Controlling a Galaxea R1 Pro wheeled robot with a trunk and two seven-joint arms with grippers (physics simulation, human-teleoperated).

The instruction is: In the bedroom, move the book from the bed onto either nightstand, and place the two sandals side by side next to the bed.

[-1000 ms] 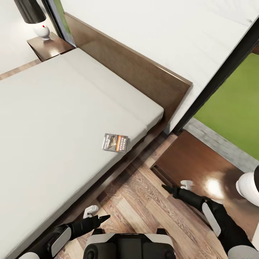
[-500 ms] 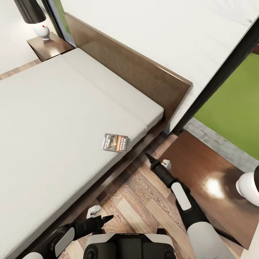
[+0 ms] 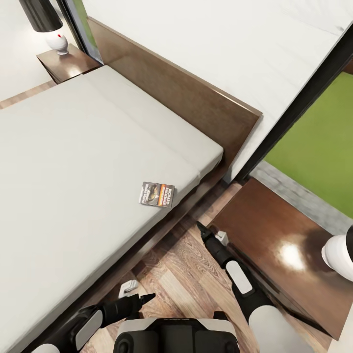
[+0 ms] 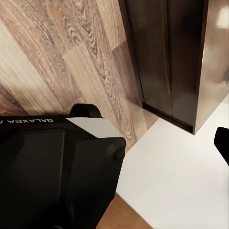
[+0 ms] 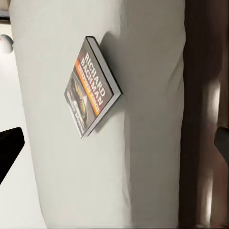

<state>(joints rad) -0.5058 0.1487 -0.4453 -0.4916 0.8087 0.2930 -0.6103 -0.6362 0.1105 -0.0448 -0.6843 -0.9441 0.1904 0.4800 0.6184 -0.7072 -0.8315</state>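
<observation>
The book [image 3: 157, 194], dark grey with an orange band, lies flat near the edge of the bed [image 3: 73, 162], on the off-white mattress. In the right wrist view the book [image 5: 90, 86] sits straight ahead. My right gripper [image 3: 200, 226] is open and hovers above mattress height over the gap beside the bed, just short of the book. Its fingertips [image 5: 9, 148] are spread wide, with nothing between them. My left gripper [image 3: 146, 296] is open and empty, low near my base. A nightstand [image 3: 264, 230] stands right of my right arm. The sandals are out of view.
A second nightstand [image 3: 73, 66] with a white lamp [image 3: 58, 41] stands at the bed's far side. The brown headboard [image 3: 186, 98] runs along the wall. A white lamp base [image 3: 338, 252] sits on the near nightstand. A wood-plank floor strip [image 3: 181, 269] separates the bed and the nightstand.
My right arm has swung left from over the near nightstand toward the bed edge, its tip now closer to the book. The left arm has barely moved.
</observation>
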